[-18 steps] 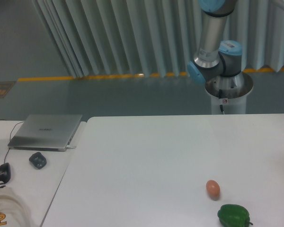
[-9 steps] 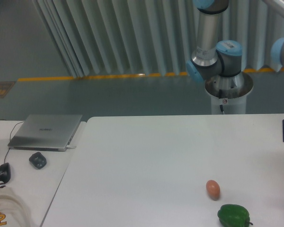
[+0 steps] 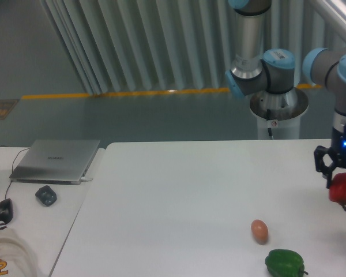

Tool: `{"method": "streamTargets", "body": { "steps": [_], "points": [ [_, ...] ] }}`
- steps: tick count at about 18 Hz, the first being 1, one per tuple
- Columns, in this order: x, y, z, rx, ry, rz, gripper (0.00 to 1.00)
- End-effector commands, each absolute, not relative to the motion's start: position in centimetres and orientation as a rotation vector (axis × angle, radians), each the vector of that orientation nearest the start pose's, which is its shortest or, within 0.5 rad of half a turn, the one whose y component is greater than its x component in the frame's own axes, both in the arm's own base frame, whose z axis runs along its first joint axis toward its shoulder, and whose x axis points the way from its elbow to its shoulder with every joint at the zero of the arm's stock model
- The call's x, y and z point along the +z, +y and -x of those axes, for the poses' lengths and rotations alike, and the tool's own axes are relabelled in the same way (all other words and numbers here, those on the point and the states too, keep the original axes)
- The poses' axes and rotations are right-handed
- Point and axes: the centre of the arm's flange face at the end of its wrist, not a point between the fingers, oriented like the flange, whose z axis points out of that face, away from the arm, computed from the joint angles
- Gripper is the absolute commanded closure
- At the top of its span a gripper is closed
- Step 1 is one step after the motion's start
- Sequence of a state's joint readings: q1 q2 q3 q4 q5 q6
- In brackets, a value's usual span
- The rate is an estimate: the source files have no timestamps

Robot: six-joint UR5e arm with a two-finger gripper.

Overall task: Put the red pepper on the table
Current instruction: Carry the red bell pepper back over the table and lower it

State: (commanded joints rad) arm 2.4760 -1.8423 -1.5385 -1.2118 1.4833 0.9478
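1. My fingers (image 3: 341,180) are clamped on the red pepper (image 3: 342,188), which hangs above the table (image 3: 179,196) at the picture's right edge, up and to the right of the egg (image 3: 259,230).
2. If I let go from this height, the pepper (round and glossy) would likely bounce or roll, and the table runs on out of view on that side.
3. I can't tell how much table lies to the right of the pepper, since the picture cuts off just beyond it.
4. Shifting toward the egg risks knocking it, or the green pepper (image 3: 285,263) just below the egg; either could roll away.
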Motion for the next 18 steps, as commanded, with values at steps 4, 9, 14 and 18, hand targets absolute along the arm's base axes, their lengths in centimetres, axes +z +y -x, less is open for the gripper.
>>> {"method": "streamTargets", "body": {
  "steps": [4, 9, 14, 18],
  "points": [
    [36.4, 50.1, 35.7, 0.000, 0.301, 3.066, 0.43],
    [34.0, 53.6, 33.0, 0.122, 0.239, 3.134, 0.43],
    [32.5, 54.7, 32.1, 0.124, 0.235, 3.153, 0.43],
    [32.1, 55.0, 32.3, 0.240, 0.105, 3.102, 0.43]
  ]
}}
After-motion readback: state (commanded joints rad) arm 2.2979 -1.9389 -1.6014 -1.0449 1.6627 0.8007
